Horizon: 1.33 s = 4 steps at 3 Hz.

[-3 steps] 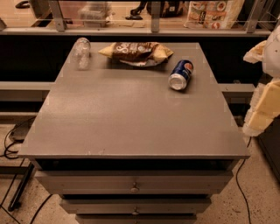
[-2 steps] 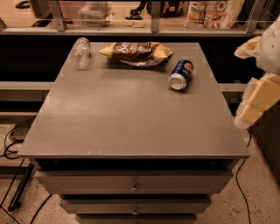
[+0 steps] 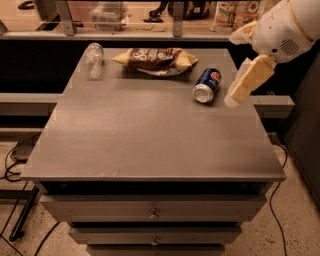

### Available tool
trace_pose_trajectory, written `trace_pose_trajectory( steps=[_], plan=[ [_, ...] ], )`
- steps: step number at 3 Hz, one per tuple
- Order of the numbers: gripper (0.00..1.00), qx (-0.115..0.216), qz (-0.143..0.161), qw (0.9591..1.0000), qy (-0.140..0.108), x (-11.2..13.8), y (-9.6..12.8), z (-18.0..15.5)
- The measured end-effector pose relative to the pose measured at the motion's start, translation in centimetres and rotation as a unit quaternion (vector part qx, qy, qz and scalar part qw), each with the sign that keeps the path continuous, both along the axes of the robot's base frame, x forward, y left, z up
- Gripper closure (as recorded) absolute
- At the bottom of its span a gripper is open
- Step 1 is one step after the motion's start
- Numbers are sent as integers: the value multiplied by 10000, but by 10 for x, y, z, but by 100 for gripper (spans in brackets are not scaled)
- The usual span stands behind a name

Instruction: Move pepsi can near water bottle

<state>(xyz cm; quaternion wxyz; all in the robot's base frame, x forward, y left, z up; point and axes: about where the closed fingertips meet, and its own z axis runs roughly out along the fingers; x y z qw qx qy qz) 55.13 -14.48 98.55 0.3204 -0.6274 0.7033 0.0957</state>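
The pepsi can [image 3: 207, 85] lies on its side at the back right of the grey table [image 3: 150, 135], its silver end facing the front. The water bottle [image 3: 93, 59] lies at the back left corner, far from the can. My gripper [image 3: 231, 70] hangs over the table's right edge, just right of the can and above the surface. Its cream fingers [image 3: 247, 80] are spread apart and hold nothing.
A brown-and-yellow snack bag [image 3: 156, 60] lies at the back between the bottle and the can. A counter with glass and packages [image 3: 232, 12] runs behind the table. Drawers [image 3: 152, 212] sit below the tabletop, and cables [image 3: 12, 160] lie on the floor at left.
My gripper has moved left from beyond the table's right edge, closer to the pepsi can. The can, bottle and bag have not moved.
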Motion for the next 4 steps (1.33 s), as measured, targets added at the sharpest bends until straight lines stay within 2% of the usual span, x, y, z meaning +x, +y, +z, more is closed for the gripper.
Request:
trace_pose_trajectory(
  steps=[1,2,3,4],
  plan=[
    [0,0,0,10000,0,0,0,0],
    [0,138,-28,9998,-103,12,8,-3],
    [0,407,-234,9985,-289,37,18,-15],
    [0,723,-578,9951,-351,66,21,-32]
  ],
)
